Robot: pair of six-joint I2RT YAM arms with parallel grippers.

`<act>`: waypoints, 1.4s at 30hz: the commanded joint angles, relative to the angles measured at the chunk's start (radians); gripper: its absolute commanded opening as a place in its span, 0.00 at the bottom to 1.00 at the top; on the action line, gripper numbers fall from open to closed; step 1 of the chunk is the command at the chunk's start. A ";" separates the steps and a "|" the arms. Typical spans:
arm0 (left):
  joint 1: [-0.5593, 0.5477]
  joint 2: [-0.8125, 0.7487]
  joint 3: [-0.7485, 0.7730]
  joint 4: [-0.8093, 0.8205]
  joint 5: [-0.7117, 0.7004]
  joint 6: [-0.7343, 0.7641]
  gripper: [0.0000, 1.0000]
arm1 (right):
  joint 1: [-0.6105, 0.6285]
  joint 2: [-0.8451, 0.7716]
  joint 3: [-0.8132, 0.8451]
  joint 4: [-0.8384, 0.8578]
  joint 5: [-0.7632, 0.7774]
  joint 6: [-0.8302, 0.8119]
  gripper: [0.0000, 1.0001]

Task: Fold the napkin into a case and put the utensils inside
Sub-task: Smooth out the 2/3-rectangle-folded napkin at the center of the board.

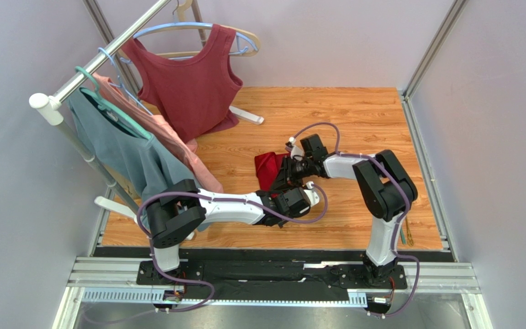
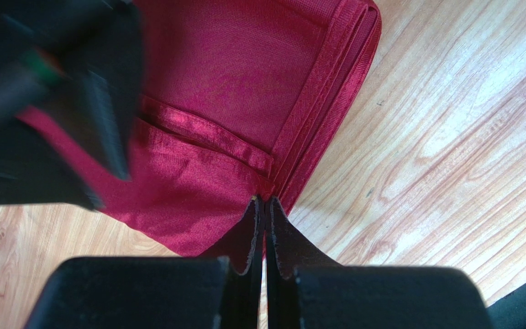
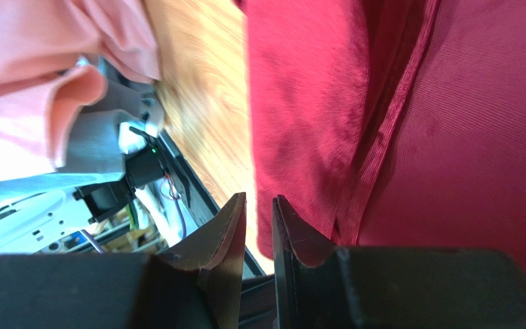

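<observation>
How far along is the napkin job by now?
Done: the napkin is folded into layers, hems stacked along one edge. In hand: the left gripper, shut, seems to pinch its corner; the right gripper stands slightly open at its edge. Left: finishing the folds and putting in the utensils, apparently lying at the table's right edge.

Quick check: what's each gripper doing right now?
Left gripper: shut, tips at the folded napkin edge; whether cloth is pinched cannot be told.
Right gripper: slightly open at the napkin edge, nothing seen between its fingers.
</observation>
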 commanded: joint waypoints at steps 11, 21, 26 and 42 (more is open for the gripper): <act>0.206 -0.261 -0.023 -0.099 0.405 -0.261 0.34 | 0.004 0.132 -0.029 0.116 -0.016 0.026 0.22; 0.339 -0.232 -0.118 0.093 0.554 -0.370 0.01 | 0.001 0.065 -0.081 0.168 0.000 0.107 0.21; 0.345 -0.180 -0.172 0.128 0.568 -0.404 0.00 | 0.001 0.002 -0.188 0.271 0.030 0.209 0.21; 0.353 -0.074 -0.243 0.221 0.603 -0.461 0.00 | -0.030 0.123 0.146 0.096 0.007 0.103 0.28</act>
